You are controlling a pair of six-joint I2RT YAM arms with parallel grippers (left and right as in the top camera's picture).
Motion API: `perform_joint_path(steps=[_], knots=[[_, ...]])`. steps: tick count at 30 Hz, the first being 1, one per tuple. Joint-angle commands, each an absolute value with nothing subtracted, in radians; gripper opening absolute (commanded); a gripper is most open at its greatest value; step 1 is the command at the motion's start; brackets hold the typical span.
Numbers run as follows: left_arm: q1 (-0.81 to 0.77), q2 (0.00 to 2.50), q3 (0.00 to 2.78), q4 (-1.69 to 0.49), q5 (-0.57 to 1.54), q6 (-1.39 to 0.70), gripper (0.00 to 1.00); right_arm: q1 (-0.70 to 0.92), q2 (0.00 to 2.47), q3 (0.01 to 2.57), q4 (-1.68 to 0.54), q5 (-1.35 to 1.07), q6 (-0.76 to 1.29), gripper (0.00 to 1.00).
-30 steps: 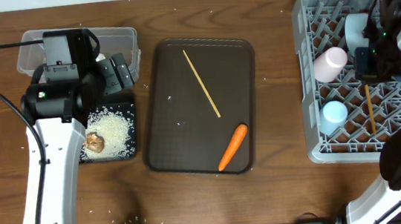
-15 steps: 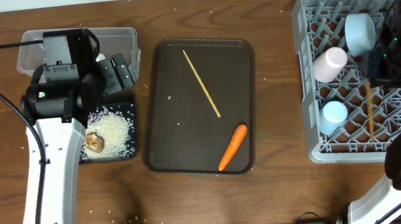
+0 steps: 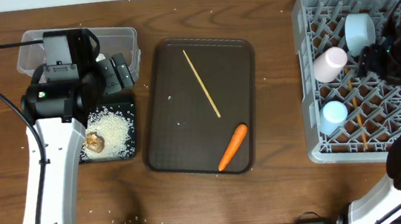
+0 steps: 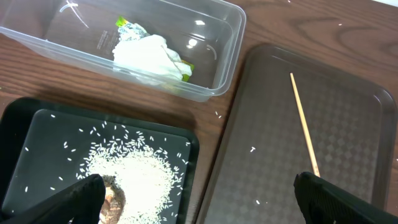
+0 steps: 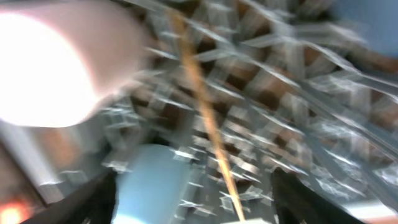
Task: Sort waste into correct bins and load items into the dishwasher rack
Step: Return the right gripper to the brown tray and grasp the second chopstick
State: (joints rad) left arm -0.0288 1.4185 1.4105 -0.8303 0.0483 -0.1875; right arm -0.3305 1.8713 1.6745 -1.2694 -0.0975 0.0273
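Orange carrot [image 3: 232, 147] at near end of brown serving tray [image 3: 239, 56], chopstick [image 3: 201, 83] lying beyond it; left tool [image 4: 199, 199] spread wide, near black tray [image 4: 37, 130] holding rice [image 3: 113, 130] and brown lump [image 3: 95, 142]; tissue [image 4: 149, 55] in clear tub [image 4: 230, 37] behind; right tool [image 5: 196, 199] blurred, fingers apart above second chopstick [image 5: 205, 118] lying in rack [image 3: 309, 78]

A dark brown serving tray [image 3: 181, 136] is lying flat on the wooden counter [image 3: 279, 81]. The counter's grain is running left to right around the tray.

Through blur, a chopstick [image 5: 205, 118] crosses the grey rack [image 5: 298, 81] beside a pinkish-white cup [image 5: 56, 68] and light blue cup [image 5: 155, 186].
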Motion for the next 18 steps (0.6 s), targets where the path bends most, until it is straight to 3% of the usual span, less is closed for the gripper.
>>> perform_joint_path(steps=[1,9,18], knots=[[-0.025,1.425,1.415,-0.832,0.040,-0.200,0.98,-0.251,1.829,1.708,-1.229,-0.358,-0.057,0.65],[-0.025,1.425,1.415,-0.832,0.040,-0.200,0.98,0.107,1.803,1.705,-0.942,-0.325,0.073,0.63],[-0.025,1.425,1.415,-0.832,0.040,-0.200,0.98,0.471,2.001,1.705,-0.616,-0.056,0.134,0.72]])
